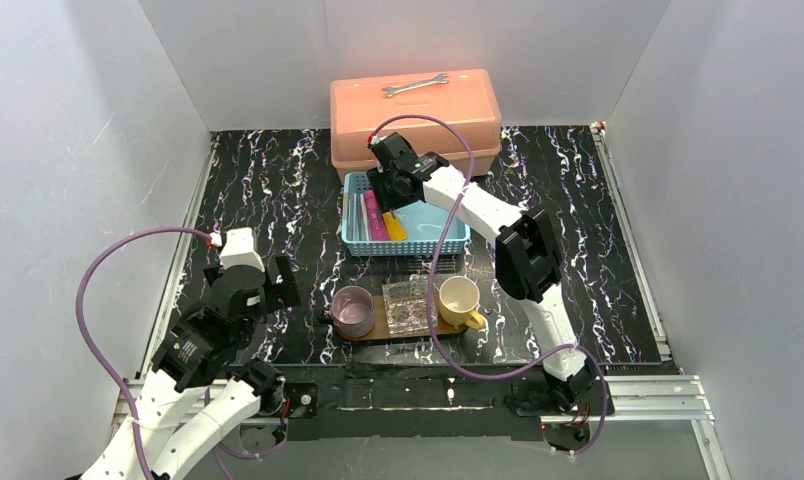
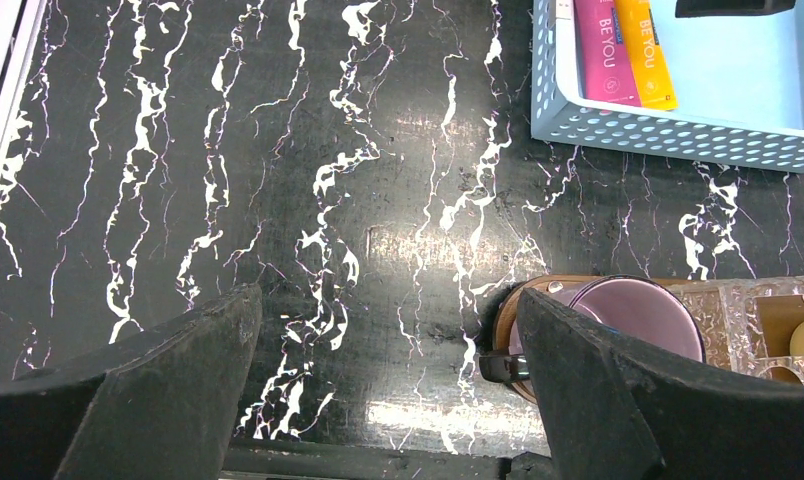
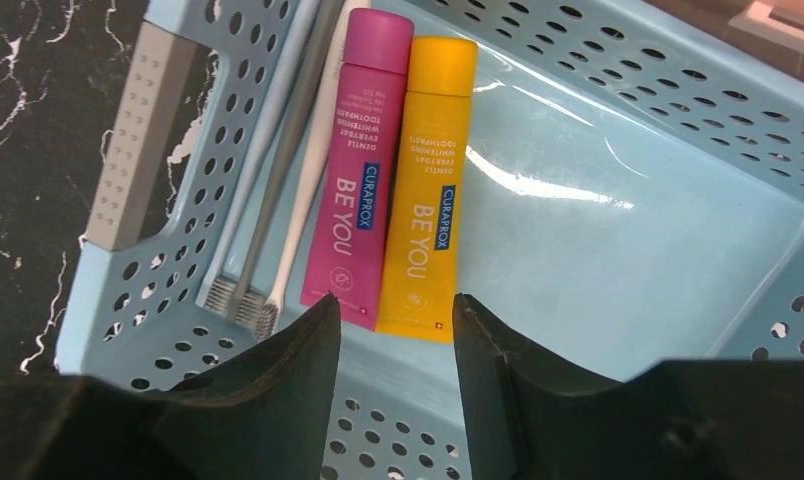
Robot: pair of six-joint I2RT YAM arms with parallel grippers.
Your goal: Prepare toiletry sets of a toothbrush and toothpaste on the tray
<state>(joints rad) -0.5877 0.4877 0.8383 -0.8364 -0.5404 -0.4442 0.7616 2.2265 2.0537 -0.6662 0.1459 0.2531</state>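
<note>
White walls (image 1: 78, 150) are closing in a black table (image 1: 598, 250) veined with white, which is catching glare. The left gripper (image 2: 388, 310) is hovering wide open over bare table, holding nothing. The right gripper (image 3: 396, 310) is hanging part-open and empty over the blue basket (image 3: 678, 90), just above the tube ends. The pink tube (image 3: 353, 190) and yellow tube (image 3: 428, 190) are lying side by side in it, touching, with the toothbrushes (image 3: 306, 190) beside the pink one. The tray (image 1: 378, 325) is sitting nearer the arms, carrying a purple cup (image 1: 353, 310), a clear crinkled block (image 1: 410, 305) and a yellow cup (image 1: 459, 300). A wrench (image 1: 415, 86) is resting on the orange box (image 1: 418, 125) behind.
</note>
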